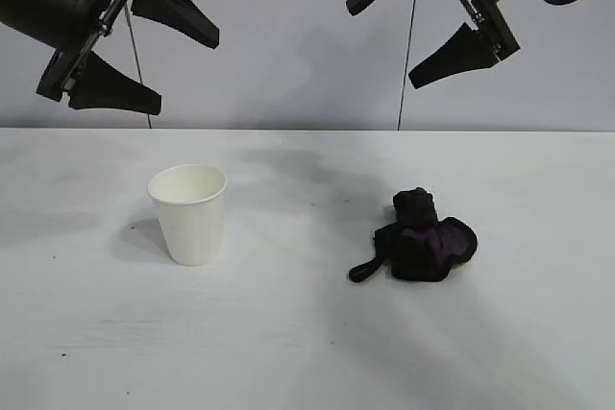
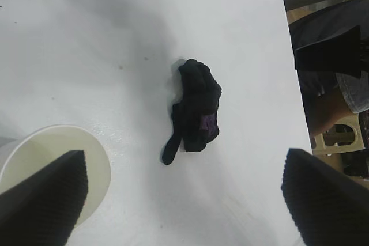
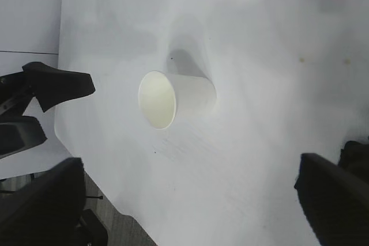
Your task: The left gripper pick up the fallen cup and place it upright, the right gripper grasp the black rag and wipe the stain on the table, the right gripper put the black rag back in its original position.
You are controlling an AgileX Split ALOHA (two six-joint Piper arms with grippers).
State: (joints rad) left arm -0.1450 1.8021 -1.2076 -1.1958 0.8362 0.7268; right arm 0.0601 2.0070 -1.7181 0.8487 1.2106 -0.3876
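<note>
Cup (image 1: 189, 214) upright, rag (image 1: 421, 237) down w/ no stain showing; rag sits below R gripper (image 1: 415, 28); both claws released, L gripper (image 1: 144, 45) too.

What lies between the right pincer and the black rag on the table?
Nothing visible. The right pincer hangs open above the black rag, with only bare table around it; the cup stands upright well off to the side.
</note>
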